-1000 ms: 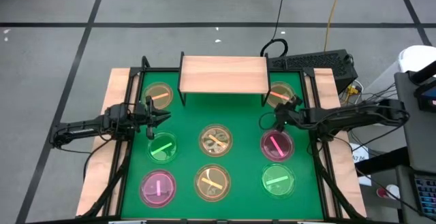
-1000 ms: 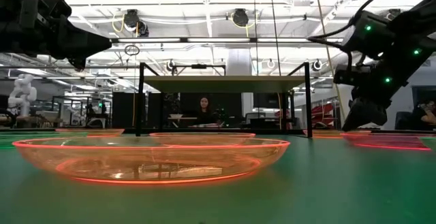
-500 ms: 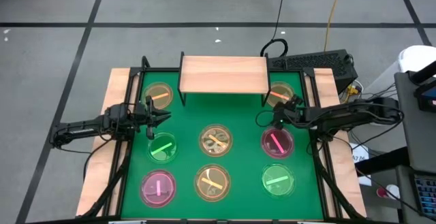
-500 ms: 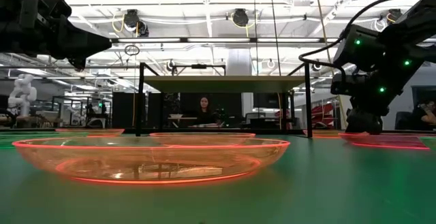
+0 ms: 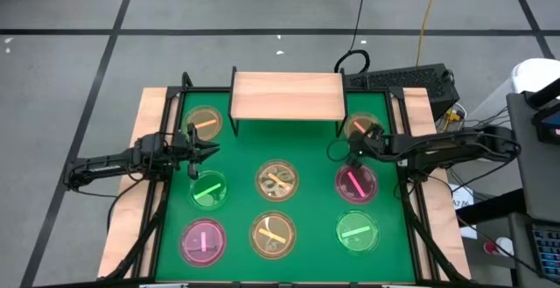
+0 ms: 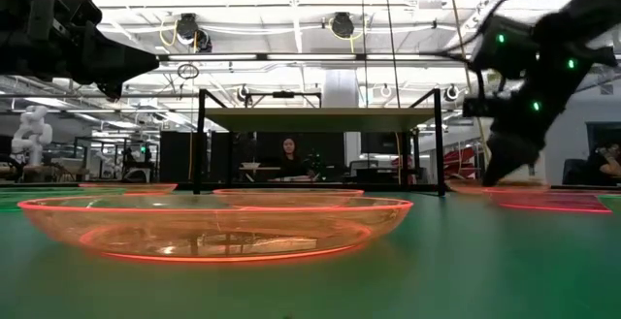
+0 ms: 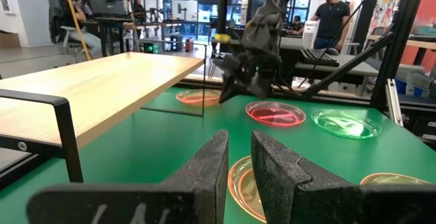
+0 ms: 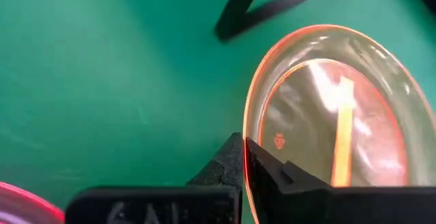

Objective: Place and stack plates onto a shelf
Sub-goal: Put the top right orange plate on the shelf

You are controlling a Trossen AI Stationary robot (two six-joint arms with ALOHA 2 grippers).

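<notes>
Hidden: amber plate [image 5: 357, 124] at the shelf's right leg, partly covered from above by the right gripper [image 5: 360, 144]; far rim cut off in the right wrist view.
Right gripper: fingers pressed onto the amber plate's near rim [image 8: 246, 157], pinching it.
Left gripper [image 5: 210, 151]: hovering above the mat's left side, fingers [image 7: 272, 164] narrowly parted, holding nothing.
Change: right gripper shifted from beside the pink plate [image 5: 355, 186] toward the shelf [image 5: 286, 94] over the last second; left arm unmoved.
Shelf: bare, at the far edge of the green mat [image 5: 319, 164].
Around: second amber plate [image 5: 204, 122] by the left leg; green plates [image 5: 208, 189] and [image 5: 357, 230]; person [image 6: 289, 158] visible beyond the shelf.
</notes>
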